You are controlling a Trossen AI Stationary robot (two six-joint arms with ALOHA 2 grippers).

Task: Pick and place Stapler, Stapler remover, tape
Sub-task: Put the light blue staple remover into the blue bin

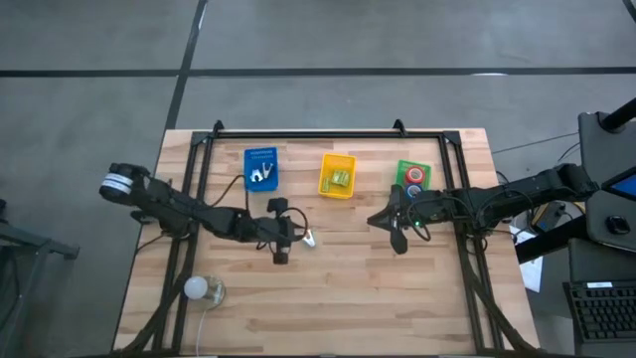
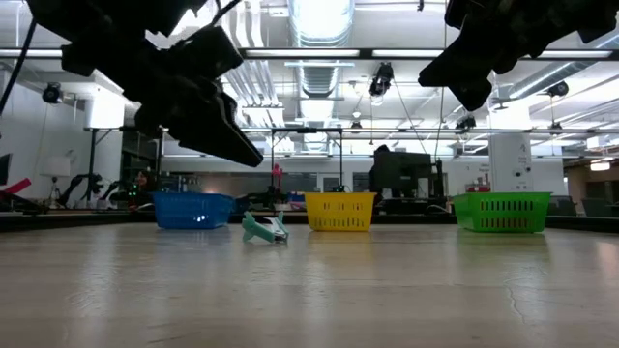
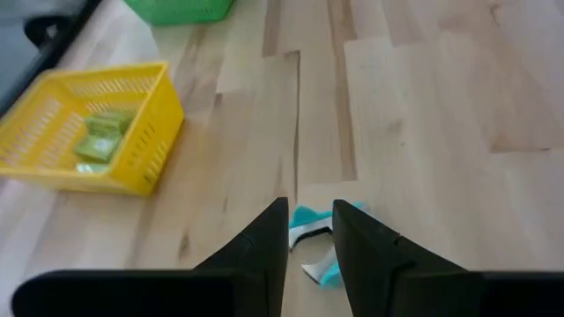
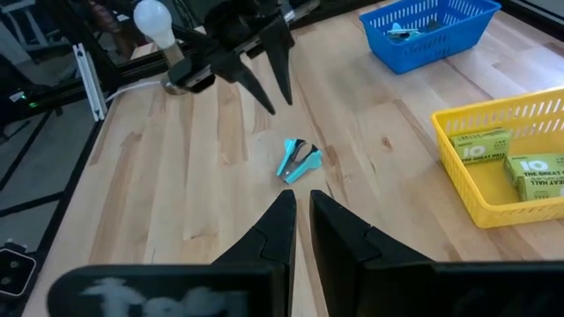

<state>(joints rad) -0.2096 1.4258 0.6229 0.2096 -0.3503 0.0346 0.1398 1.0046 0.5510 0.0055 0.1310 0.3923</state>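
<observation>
Beside the left gripper [image 1: 296, 237], the staple remover [image 1: 311, 239] lies sideways.

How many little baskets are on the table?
3, in a row along the table's far side: the blue basket on the left, the yellow basket in the middle, the green basket on the right.

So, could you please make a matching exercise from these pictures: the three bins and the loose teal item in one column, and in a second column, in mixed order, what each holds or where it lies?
Column one:
1. blue bin
2. yellow bin
3. green bin
4. teal stapler remover

Column two:
a. holds red and blue tape rolls
b. lies on the bare table between the two grippers
c. holds green boxes
d. holds small metal items

Right pairs: 1-d, 2-c, 3-a, 4-b.
</observation>
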